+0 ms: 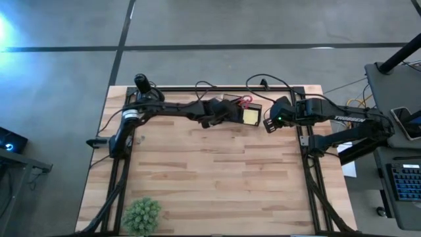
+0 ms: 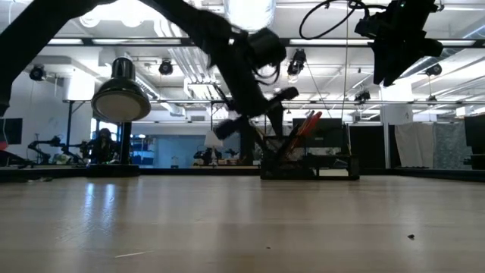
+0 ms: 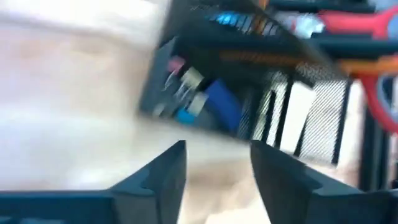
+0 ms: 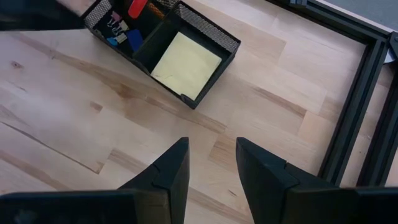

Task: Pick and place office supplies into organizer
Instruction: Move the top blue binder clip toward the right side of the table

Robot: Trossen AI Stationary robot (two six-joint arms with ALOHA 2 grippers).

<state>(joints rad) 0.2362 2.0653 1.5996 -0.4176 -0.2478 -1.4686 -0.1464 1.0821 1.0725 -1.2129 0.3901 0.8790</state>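
The black mesh organizer [image 1: 241,109] stands near the table's far edge. In it are a yellow sticky-note pad [image 4: 186,65] lying flat in one compartment, red-handled scissors [image 1: 245,100] sticking up, and small coloured clips [image 3: 186,93] in a side compartment. My left gripper [image 3: 217,165] hovers open just left of and above the organizer [image 3: 261,81], with nothing between its fingers. My right gripper [image 4: 212,155] hangs open above bare wood to the organizer's right [image 4: 168,43]. It is raised high in the low view [image 2: 394,45].
A small green plant [image 1: 141,214] sits at the near left corner. A round black object with a knob [image 1: 141,82] stands at the far left. Black frame rails [image 4: 357,106] run along the right side. Bare wood [image 1: 217,171] fills the table's middle.
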